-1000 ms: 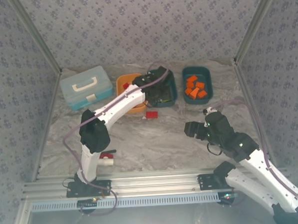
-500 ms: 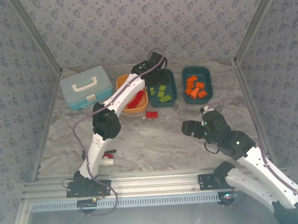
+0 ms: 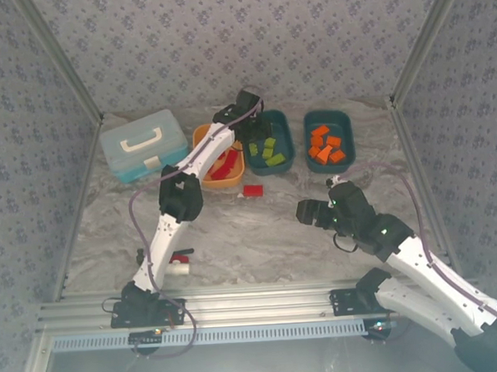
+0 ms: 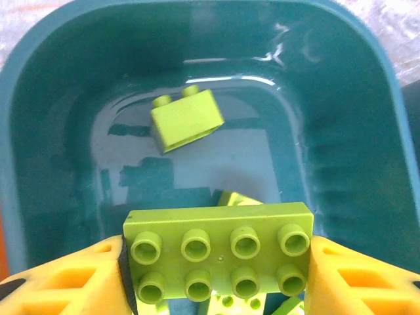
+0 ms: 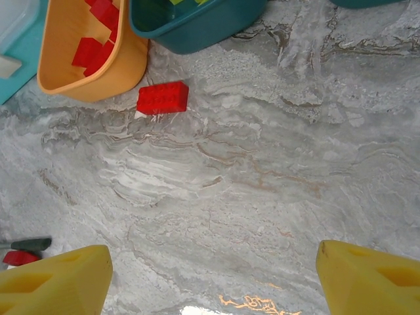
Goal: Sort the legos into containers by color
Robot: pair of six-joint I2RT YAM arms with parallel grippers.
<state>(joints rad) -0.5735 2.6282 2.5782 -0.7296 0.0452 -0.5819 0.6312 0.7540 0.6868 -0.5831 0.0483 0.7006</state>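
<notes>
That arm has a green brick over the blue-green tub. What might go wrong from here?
The left gripper pinches the lime brick only by its short ends above the middle teal tub; it may slip, or bounce off the loose green brick below when dropped. The red brick lies on the table close beside the orange tub, so the open right gripper might knock that tub while reaching for it.
</notes>
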